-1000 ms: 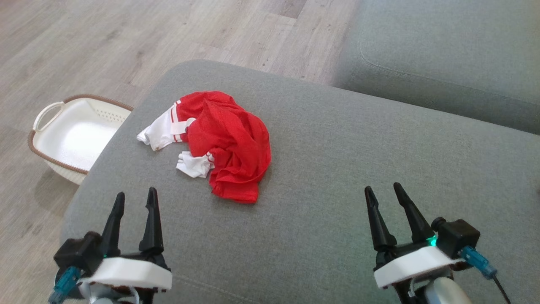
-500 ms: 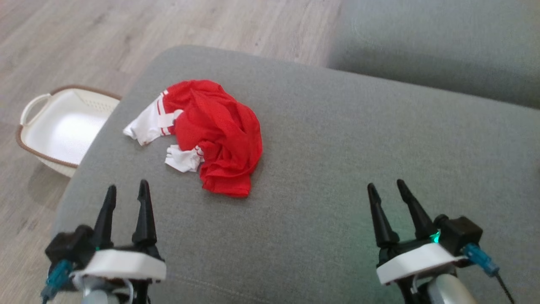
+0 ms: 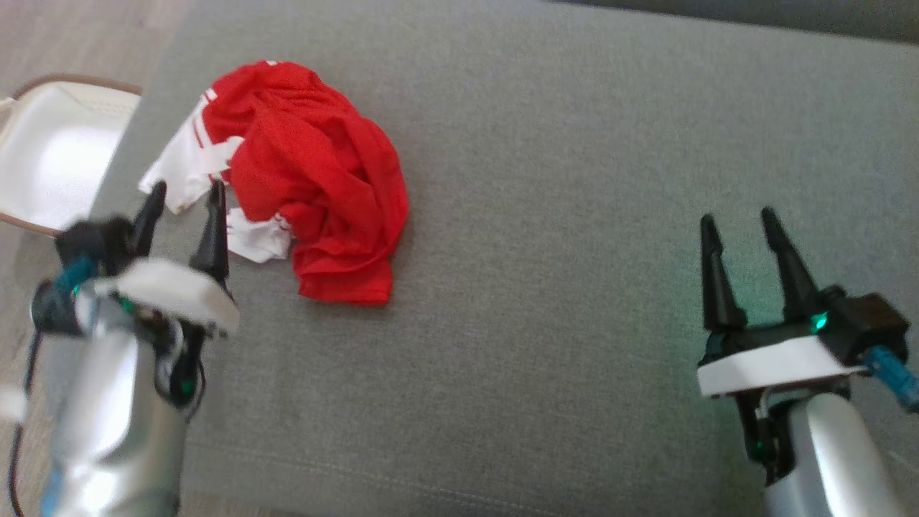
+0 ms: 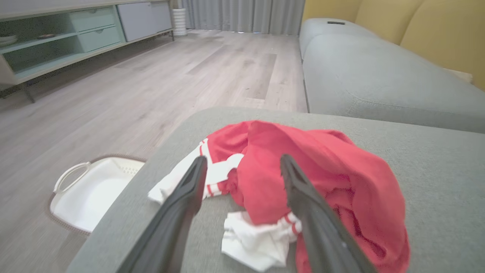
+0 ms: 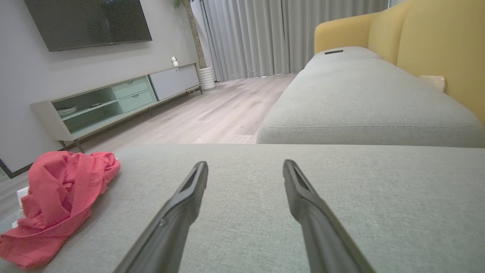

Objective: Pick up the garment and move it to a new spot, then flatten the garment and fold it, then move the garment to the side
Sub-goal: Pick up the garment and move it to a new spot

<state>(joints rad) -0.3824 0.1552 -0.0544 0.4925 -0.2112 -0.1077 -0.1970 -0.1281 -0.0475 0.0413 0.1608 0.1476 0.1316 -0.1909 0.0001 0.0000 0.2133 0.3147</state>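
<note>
1. The garment (image 3: 316,179) is lying crumpled in a heap on the grey sofa cushion (image 3: 574,215). It is sitting close to the cushion's left edge, with its white sleeves spilling out on the heap's left side.
2. The heap's long axis is running away from the robot, from a red hem at the near end to the striped sleeve seam at the far end.
3. The left gripper (image 3: 187,188) is hovering just beside the white sleeves, fingers spread wide and holding nothing. In the left wrist view the garment is sitting straight ahead, beyond the two fingers.
4. The right gripper (image 3: 738,217) is hanging well apart from the garment, off to its right over bare cushion, fingers likewise wide and empty.
5. The left arm is clearly the nearer one, so the pick-up is probably falling to it: a short reach forward and slightly right.
6. Counting: one garment, two white sleeves showing, two grippers, and one white basket (image 3: 50,151) on the floor left of the cushion.
</note>
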